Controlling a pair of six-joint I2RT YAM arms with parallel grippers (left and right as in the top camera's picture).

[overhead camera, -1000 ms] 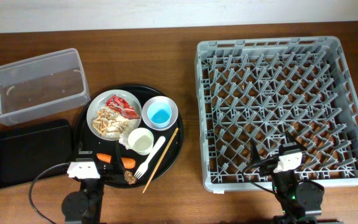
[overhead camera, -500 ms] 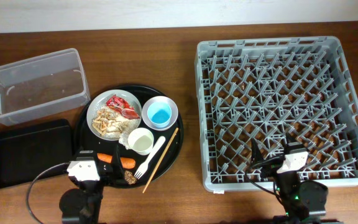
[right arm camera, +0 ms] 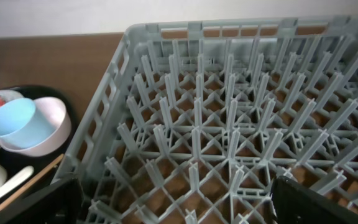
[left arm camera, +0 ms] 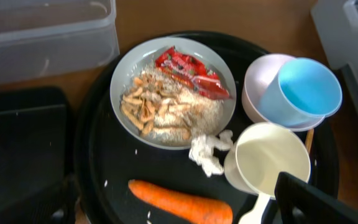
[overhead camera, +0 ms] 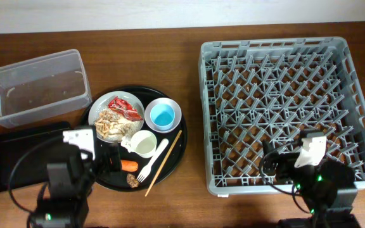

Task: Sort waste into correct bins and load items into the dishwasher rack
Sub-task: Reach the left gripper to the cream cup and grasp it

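Observation:
The round white plate (overhead camera: 94, 113) holds beige scraps (overhead camera: 109, 124) and the red wrapper (overhead camera: 124, 107). The light-blue cup (overhead camera: 162, 116) sits in the white bowl (overhead camera: 176, 109). The white cup (overhead camera: 144, 144), tissue wad (overhead camera: 125, 140), fork (overhead camera: 152, 162), chopsticks (overhead camera: 165, 162), carrot (overhead camera: 130, 166) and brown lump (overhead camera: 132, 180) lie nearby. My left gripper (overhead camera: 109, 158) is open above the carrot (left arm camera: 179, 200), which lies well below its fingers (left arm camera: 179, 211). My right gripper (overhead camera: 272, 166) is open and empty (right arm camera: 173, 208) over the front of the grey dishwasher rack (overhead camera: 284, 95).
All the tableware sits on a large round black tray (overhead camera: 179, 152). The clear tub (overhead camera: 37, 63) stands at the back left, with the flat black tray (overhead camera: 14, 161) in front of it. The rack's upright pegs (right arm camera: 229, 124) lie under my right gripper.
Both arms have come forward from the table's front edge. The left gripper now hangs over the round tray's front left, and the right over the rack's front rows.

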